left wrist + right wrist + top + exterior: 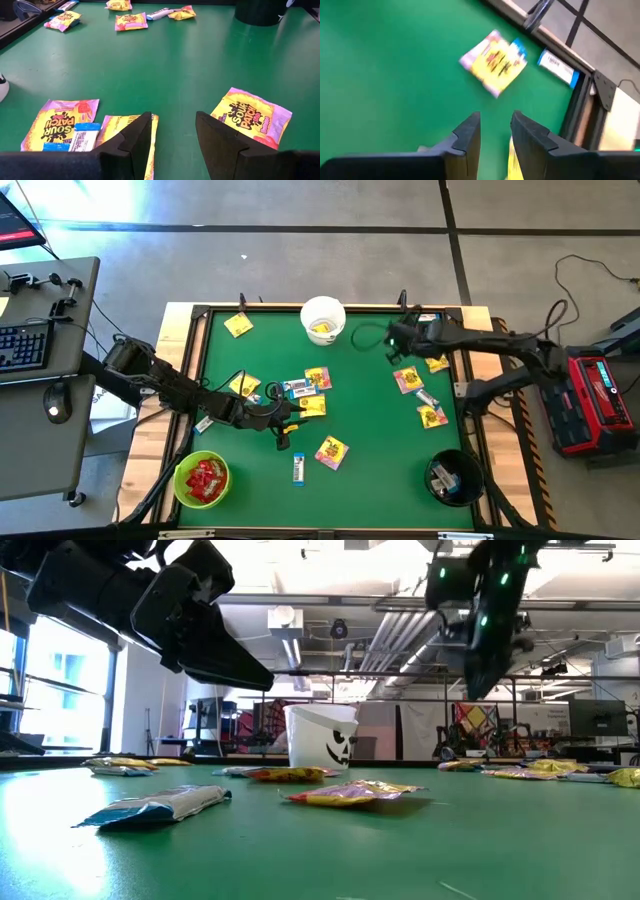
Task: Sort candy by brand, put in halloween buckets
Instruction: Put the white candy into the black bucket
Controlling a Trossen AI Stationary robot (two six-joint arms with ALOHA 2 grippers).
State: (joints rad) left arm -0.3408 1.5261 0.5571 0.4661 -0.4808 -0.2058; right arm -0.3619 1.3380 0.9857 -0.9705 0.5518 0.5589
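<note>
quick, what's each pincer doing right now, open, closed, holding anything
Left pincer: open, holding nothing, low over the yellow packets.
Right pincer: fingers apart, nothing between them.

Open green desk (375, 435) lies between the middle candy cluster (305, 385) and the right-hand packets (420, 390); the black bucket (452, 477) blocks the near right corner.

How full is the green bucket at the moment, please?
Partly filled: the green bucket holds a heap of red candy in the high view, with some bare inner wall showing.
</note>
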